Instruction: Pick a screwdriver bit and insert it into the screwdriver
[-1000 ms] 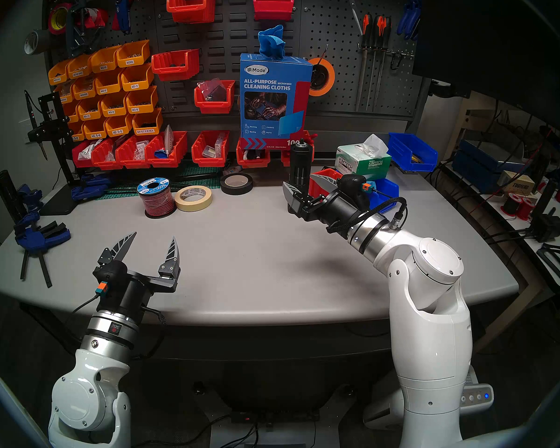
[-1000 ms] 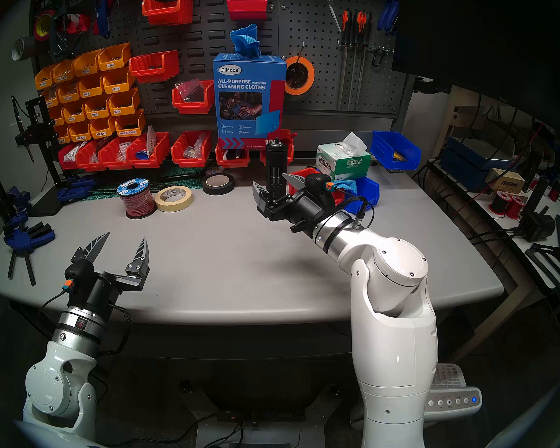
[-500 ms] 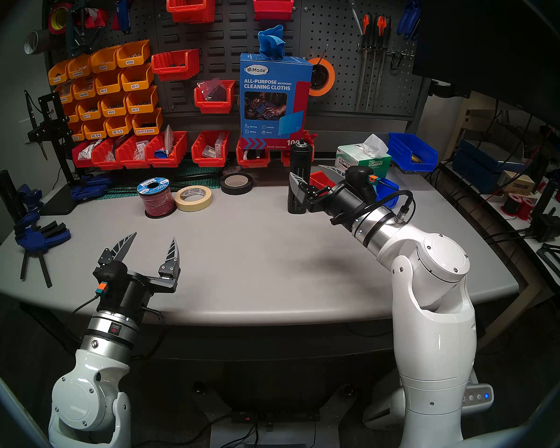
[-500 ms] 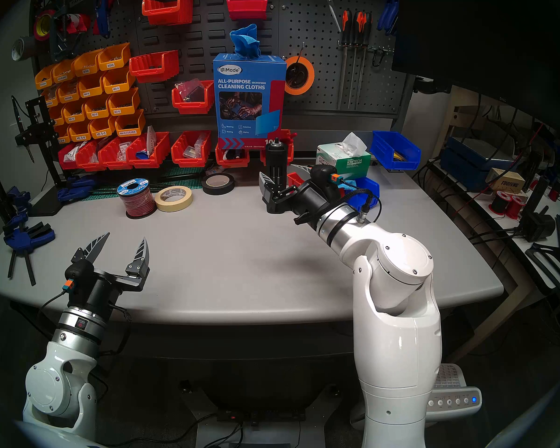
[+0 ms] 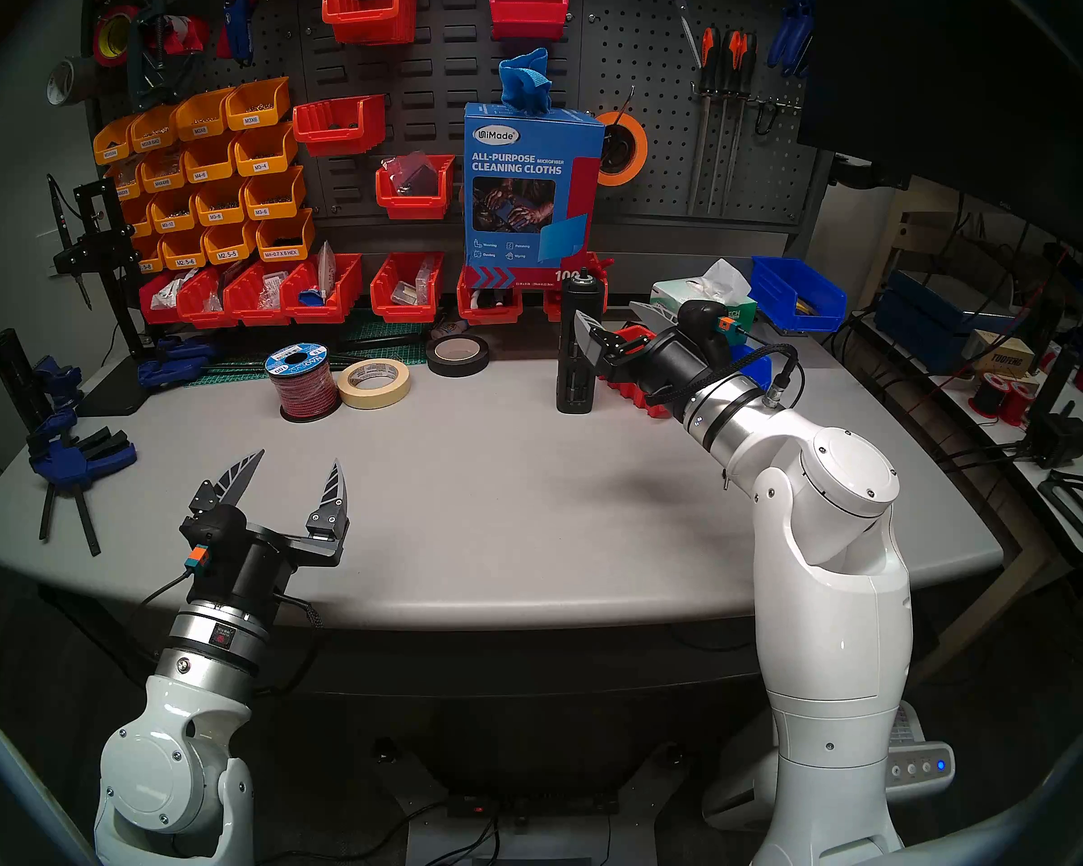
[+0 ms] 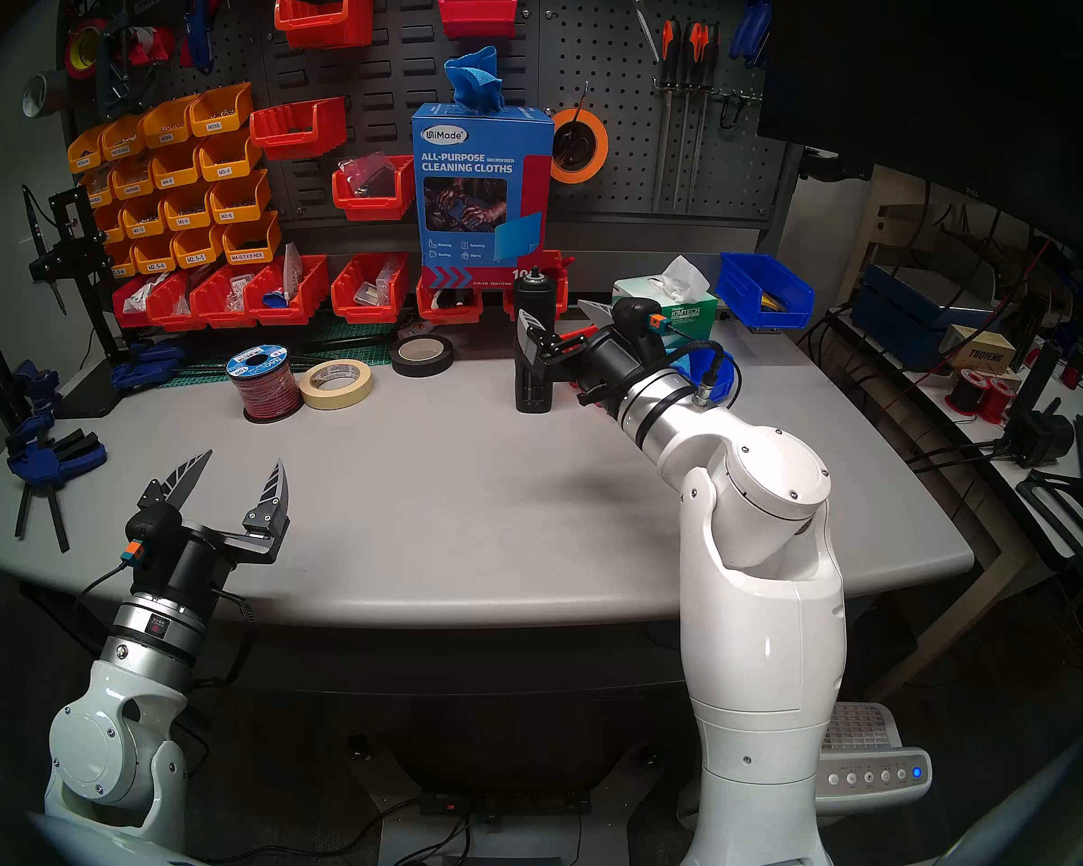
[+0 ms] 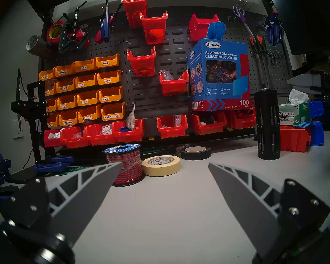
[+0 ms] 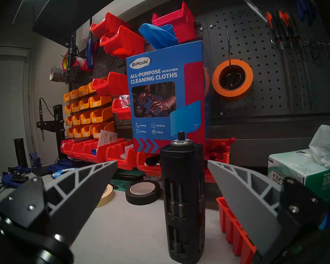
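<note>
The screwdriver (image 5: pixel 575 358) (image 6: pixel 533 371) (image 7: pixel 268 124) (image 8: pixel 182 200), a matte black slotted cylinder, stands upright at the back right of the table. Thin metal screwdriver bits (image 8: pixel 172 198) (image 7: pixel 272 114) sit in its side slots. A short black stub pokes from its silver-ringed top socket (image 8: pixel 181 142). My right gripper (image 5: pixel 606 312) (image 6: pixel 551 308) (image 8: pixel 162 162) is open, its fingers pointing at the cylinder's upper half but still short of it, with no contact visible. At the near left, my left gripper (image 5: pixel 299 455) (image 6: pixel 244 455) (image 7: pixel 165 163) hovers open and empty.
A red bin (image 5: pixel 629 387) (image 8: pixel 234 233) sits just right of the screwdriver, under my right wrist, with a blue bin (image 5: pixel 758 365) and tissue box (image 5: pixel 736 312) behind. Black tape (image 5: pixel 458 353), masking tape (image 5: pixel 373 382) and a wire spool (image 5: pixel 303 380) lie to the left. Clamps (image 5: pixel 76 458) lie far left.
My right arm has risen and reached toward the back, its open fingers now pointing at the screwdriver's upper half. The left arm has not moved.
</note>
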{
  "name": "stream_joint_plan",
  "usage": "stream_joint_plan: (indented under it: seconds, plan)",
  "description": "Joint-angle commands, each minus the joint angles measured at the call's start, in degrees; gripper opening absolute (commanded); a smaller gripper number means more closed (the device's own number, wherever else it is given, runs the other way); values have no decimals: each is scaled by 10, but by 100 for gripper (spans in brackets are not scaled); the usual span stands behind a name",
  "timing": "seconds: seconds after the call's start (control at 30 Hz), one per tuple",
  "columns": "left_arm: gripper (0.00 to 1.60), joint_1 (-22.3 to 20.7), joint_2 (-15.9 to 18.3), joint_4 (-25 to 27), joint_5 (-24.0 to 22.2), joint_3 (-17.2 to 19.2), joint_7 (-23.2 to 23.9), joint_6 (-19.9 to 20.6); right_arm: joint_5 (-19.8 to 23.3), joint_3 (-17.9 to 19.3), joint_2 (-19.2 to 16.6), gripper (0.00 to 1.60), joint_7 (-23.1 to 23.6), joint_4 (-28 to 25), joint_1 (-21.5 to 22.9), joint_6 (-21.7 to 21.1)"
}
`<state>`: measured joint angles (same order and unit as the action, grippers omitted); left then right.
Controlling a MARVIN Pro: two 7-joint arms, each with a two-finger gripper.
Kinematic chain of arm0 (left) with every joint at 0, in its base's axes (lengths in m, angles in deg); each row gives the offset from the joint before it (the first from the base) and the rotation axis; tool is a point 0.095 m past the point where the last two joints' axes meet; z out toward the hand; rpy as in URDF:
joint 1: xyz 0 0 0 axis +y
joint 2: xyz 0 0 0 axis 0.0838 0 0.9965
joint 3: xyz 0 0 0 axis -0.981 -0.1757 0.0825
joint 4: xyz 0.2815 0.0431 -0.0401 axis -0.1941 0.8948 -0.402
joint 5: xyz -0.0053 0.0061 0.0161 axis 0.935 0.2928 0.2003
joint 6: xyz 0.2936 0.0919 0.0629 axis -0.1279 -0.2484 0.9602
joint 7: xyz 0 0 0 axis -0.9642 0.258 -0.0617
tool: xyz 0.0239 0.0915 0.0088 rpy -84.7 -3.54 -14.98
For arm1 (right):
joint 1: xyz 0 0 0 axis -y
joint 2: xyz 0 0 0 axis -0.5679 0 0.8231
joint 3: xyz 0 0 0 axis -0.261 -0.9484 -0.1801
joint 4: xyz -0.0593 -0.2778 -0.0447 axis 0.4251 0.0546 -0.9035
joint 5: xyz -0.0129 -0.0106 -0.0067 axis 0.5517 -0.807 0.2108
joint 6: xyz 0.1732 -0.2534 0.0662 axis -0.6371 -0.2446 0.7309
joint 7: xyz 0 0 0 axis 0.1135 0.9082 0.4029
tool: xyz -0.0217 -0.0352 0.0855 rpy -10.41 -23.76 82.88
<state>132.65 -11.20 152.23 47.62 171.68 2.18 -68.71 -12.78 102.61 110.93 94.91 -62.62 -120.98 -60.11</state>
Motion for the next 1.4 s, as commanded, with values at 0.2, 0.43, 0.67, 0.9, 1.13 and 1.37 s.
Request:
stream_joint_plan:
  seconds: [0.2,0.43,0.67,0.9,1.13,1.37]
  plan:
    - [160,-4,-1,18,-1,1,1,-5,2,-11,-6,160,8,39,69,-2]
    - [160,-5,-1,17,-1,1,2,-5,-3,-15,-9,160,8,68,96,5]
    - [160,-5,-3,18,0,1,3,-5,-3,-18,-10,160,7,90,113,12]
    - [160,-5,-4,18,0,2,4,-5,-5,-19,-15,160,9,113,134,17]
    - [160,-6,-5,18,0,2,5,-5,-7,-22,-18,160,9,142,157,20]
    - [160,-6,-6,17,1,2,7,-5,-7,-24,-21,160,12,173,182,25]
